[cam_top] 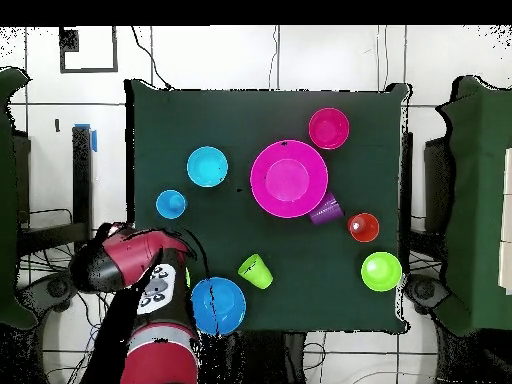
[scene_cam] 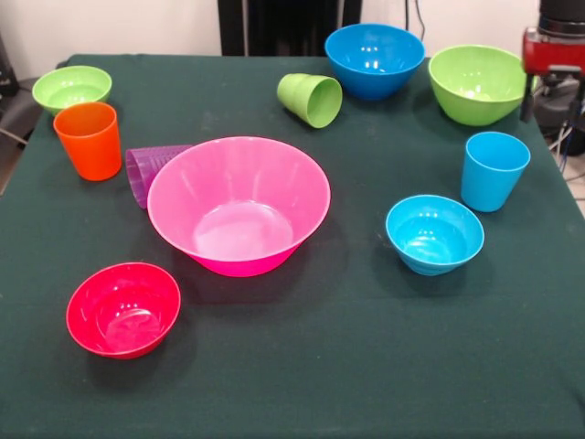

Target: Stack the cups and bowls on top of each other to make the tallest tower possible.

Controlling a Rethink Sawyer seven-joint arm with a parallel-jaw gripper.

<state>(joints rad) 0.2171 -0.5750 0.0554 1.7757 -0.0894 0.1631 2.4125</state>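
The large pink bowl (scene_cam: 238,206) (cam_top: 288,178) stands mid-table, empty. A purple cup (scene_cam: 146,169) lies on its side against it. The orange cup (scene_cam: 89,139) and light blue cup (scene_cam: 494,170) stand upright. A light green cup (scene_cam: 311,99) lies on its side. Separate bowls: small red (scene_cam: 123,308), small light blue (scene_cam: 434,233), small green (scene_cam: 71,88), medium blue (scene_cam: 375,59), medium green (scene_cam: 477,84). Nothing is stacked. The arm's red end (scene_cam: 553,50) (cam_top: 125,262) hangs past the table's edge beside the medium green bowl, and my gripper's fingers are visible.
The table has a dark green cloth (scene_cam: 366,347). In the overhead view the arm covers most of the medium green bowl. Dark chairs (cam_top: 470,200) stand at the table's sides. The pedestal (scene_cam: 283,23) is at the far edge.
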